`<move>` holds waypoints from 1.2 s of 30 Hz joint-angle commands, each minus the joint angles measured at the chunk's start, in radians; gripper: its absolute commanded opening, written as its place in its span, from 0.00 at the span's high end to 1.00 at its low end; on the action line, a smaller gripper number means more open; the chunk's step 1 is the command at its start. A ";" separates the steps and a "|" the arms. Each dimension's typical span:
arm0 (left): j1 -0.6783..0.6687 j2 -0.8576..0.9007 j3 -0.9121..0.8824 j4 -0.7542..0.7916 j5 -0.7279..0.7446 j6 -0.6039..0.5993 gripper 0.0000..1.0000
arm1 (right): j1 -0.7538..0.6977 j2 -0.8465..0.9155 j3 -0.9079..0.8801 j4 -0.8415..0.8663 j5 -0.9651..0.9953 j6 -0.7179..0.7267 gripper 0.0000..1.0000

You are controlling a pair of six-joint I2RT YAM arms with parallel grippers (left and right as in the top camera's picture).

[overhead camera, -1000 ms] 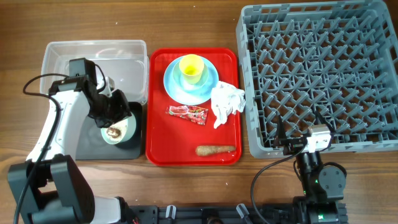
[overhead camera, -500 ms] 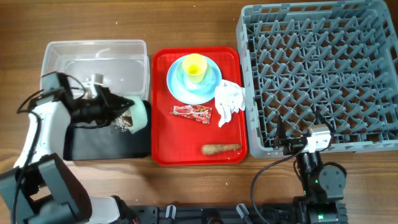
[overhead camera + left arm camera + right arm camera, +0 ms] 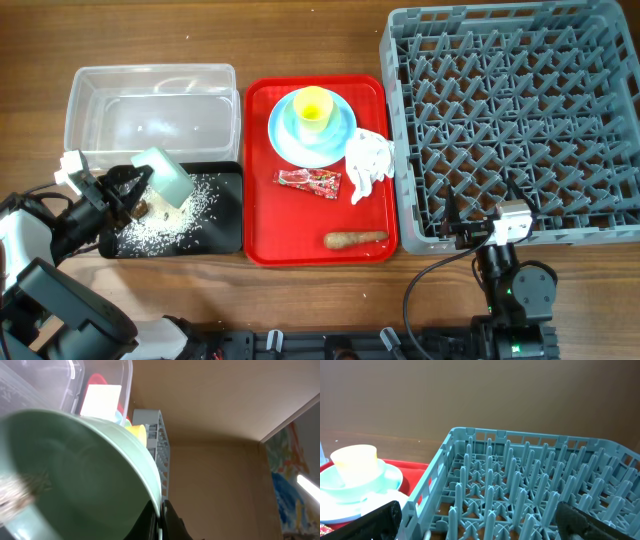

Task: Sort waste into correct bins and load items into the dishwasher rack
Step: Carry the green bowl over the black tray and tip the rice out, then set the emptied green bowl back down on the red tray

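My left gripper [image 3: 138, 188] is shut on the rim of the mint-green bowl [image 3: 166, 178], which is tipped on its side over the black tray [image 3: 222, 235]. White rice [image 3: 175, 212] lies scattered on that tray. In the left wrist view the bowl [image 3: 75, 470] fills the left side, its rim pinched between my fingers [image 3: 172, 525]. The red tray [image 3: 262, 215] holds a yellow cup [image 3: 312, 107] on light blue dishes [image 3: 290, 140], a napkin [image 3: 368, 160], a red wrapper [image 3: 308, 180] and a carrot-shaped piece [image 3: 350, 239]. My right gripper [image 3: 456, 228] stands open at the front edge of the dishwasher rack [image 3: 510, 120].
The clear tub [image 3: 150, 110] stands behind the black tray, touching it. The right wrist view looks across the rack's pegs [image 3: 530, 485] with the yellow cup [image 3: 355, 460] to the left. Bare wooden table runs along the front edge.
The left arm swung up and left, tipping the bowl from upright onto its side. Rice has spilled out onto the black tray. The red tray shifted slightly right. The right arm stayed still.
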 commanded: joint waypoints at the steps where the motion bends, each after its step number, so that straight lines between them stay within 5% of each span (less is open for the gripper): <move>1: 0.007 -0.014 -0.006 -0.017 0.087 0.031 0.96 | -0.003 -0.004 -0.001 0.003 0.006 -0.005 0.00; 15: -0.029 -0.089 0.071 -0.124 -0.008 0.004 0.96 | -0.003 -0.004 -0.001 0.003 0.006 -0.005 0.00; 19: -0.158 -0.231 0.148 -0.085 -0.264 -0.235 0.96 | -0.003 -0.004 -0.001 0.003 0.006 -0.005 0.00; 24: -0.507 -0.358 0.175 0.070 -0.611 -0.572 0.96 | -0.003 -0.004 -0.001 0.003 0.006 -0.005 0.00; 29: -1.104 -0.335 0.174 0.167 -1.177 -0.883 0.96 | -0.003 -0.004 -0.001 0.003 0.006 -0.005 0.00; 36: -1.455 -0.094 0.174 0.247 -1.327 -0.974 0.96 | -0.003 -0.004 -0.001 0.003 0.006 -0.005 0.00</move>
